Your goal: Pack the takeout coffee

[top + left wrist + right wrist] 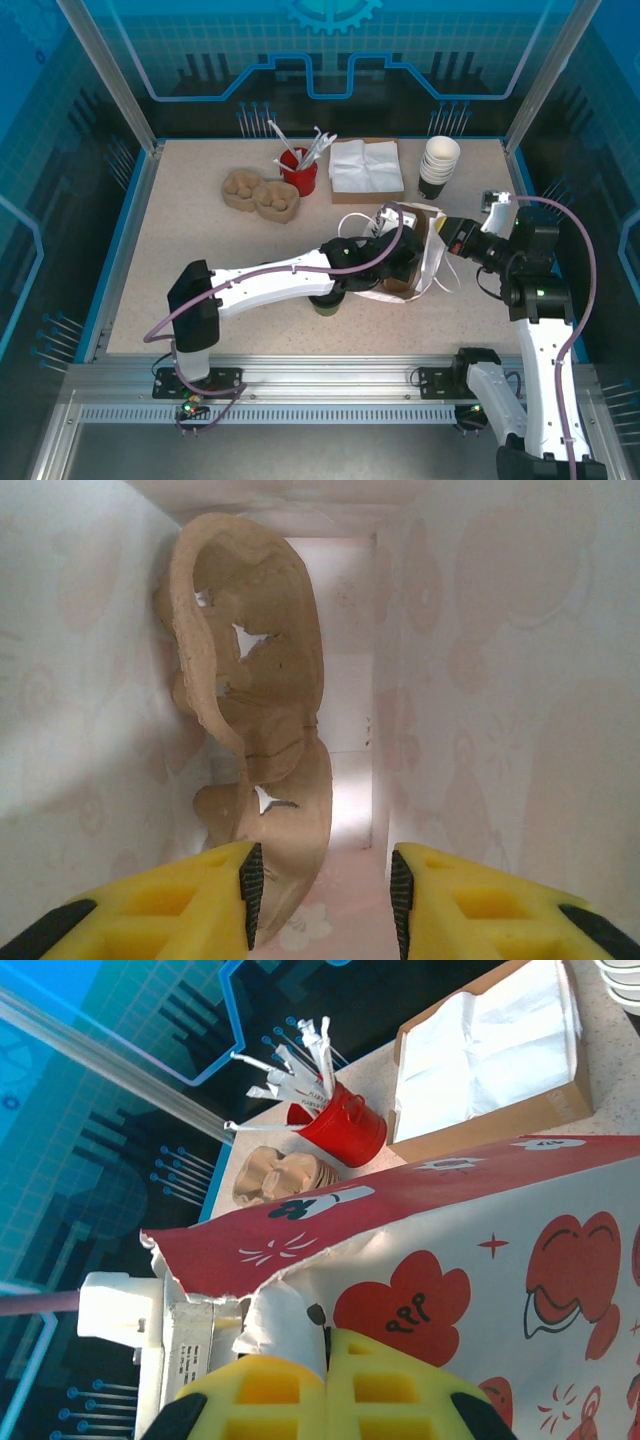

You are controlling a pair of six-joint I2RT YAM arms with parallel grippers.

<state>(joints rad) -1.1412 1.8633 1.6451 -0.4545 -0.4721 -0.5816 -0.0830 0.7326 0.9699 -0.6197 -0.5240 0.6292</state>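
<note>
Moulded pulp is what I see first: the cup carrier (260, 710) stands on edge against one side wall inside the red-and-white paper bag (520, 680). My left gripper (325, 880) sits just in front of it, fingers spread with nothing between them. My right gripper (325, 1390) is pinched tight on the bag's torn rim, holding the mouth up. The takeout coffee (327, 303) is outside the bag, on the table (200, 230) just under my left forearm (only part of its dark top shows). I judge the cup has yet to go in. To do that well, I'd back the left gripper straight out along the bag so no finger snags the carrier. I'd hold the rim steady and take the cup by its wall, upright.
</note>
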